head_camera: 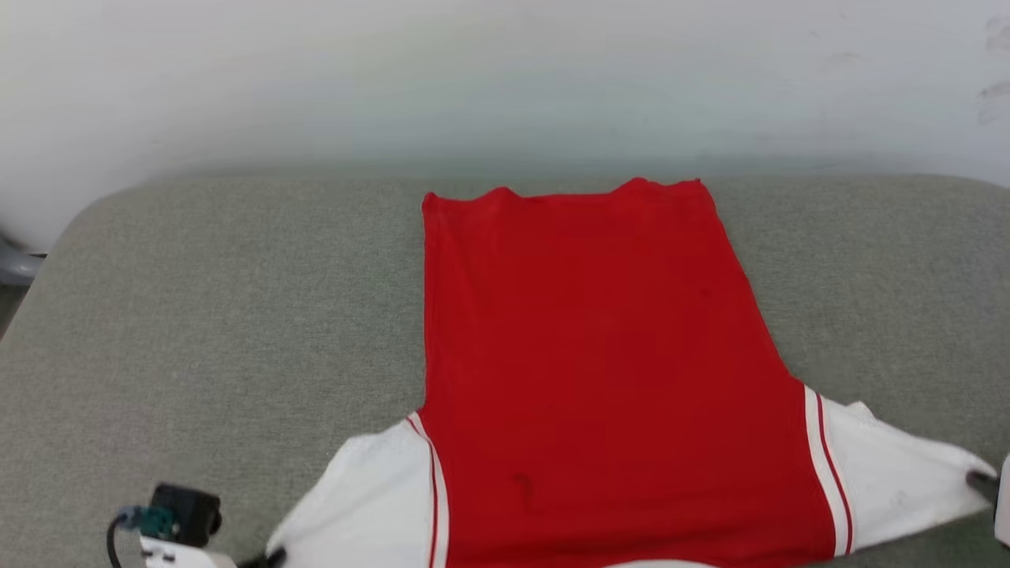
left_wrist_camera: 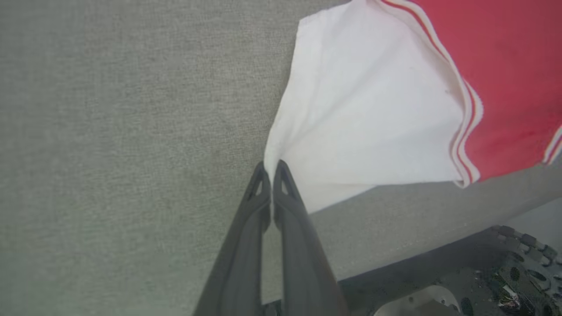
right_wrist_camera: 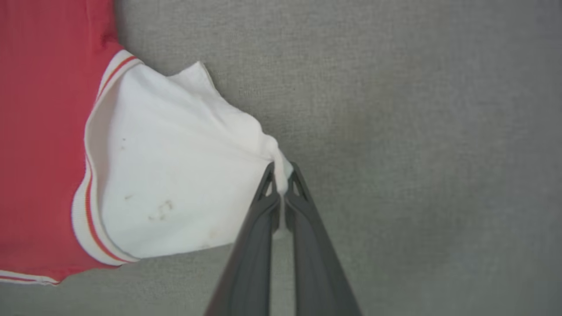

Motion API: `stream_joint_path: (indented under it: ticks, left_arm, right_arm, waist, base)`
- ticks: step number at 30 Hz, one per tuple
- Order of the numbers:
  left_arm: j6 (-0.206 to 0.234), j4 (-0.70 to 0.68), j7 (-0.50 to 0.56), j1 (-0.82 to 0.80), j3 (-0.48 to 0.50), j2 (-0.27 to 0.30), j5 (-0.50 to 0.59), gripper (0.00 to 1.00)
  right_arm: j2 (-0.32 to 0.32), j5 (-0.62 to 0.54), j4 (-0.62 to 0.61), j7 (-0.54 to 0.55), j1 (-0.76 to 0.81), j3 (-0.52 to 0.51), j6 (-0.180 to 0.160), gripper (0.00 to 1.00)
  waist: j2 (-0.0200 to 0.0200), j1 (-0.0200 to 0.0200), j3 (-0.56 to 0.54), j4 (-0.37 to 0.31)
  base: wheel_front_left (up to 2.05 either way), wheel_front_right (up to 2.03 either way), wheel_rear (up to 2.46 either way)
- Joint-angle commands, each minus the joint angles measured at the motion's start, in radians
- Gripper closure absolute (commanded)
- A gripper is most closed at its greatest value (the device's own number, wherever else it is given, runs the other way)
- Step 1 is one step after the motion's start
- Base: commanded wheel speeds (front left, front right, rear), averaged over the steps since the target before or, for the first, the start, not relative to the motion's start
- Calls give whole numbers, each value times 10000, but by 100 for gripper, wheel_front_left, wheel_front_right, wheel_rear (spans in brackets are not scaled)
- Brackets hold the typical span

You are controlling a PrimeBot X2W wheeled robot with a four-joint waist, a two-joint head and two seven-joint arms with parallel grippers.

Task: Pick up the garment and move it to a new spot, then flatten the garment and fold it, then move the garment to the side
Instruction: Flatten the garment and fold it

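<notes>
The garment lies spread flat on the grey padded surface, plain red side up, hem at the far end and its white sleeves toward me. My left gripper is shut on the tip of the left white sleeve, and the cloth's creases run into its fingertips. In the head view the left gripper sits at the bottom edge by that sleeve. My right gripper is shut on the outer tip of the right white sleeve, with cloth pinched between the tips. It shows at the right edge as the right gripper.
A pale wall rises behind the padded surface. The surface's near edge runs close to the left sleeve, with the robot's dark base below it. Bare grey padding stretches left and right of the garment.
</notes>
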Motion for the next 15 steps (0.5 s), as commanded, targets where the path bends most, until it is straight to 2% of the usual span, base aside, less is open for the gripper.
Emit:
stream_joint_path:
  ticks: [1,8,15]
  left_arm:
    - [125,-268,115,599,11,91,-310,100]
    - [212,-992,161,1241,-75,123,-584,100]
    - [121,-1528,407,735,-282,-127,-521,100]
  right_arm:
    - [56,-31,-294,314,563,-232,-25,100]
    - [320,-105,-1243,1217,1819,-753,-23,100]
    - [539,-234,-1852,1479,1672,-1098,-22,100]
  waist:
    - [-1,2,-68,-55]
    - [-1,2,-22,-13]
    - [-1,2,257,134]
  base:
    - [0,0,0]
    - [0,0,0]
    - [0,0,0]
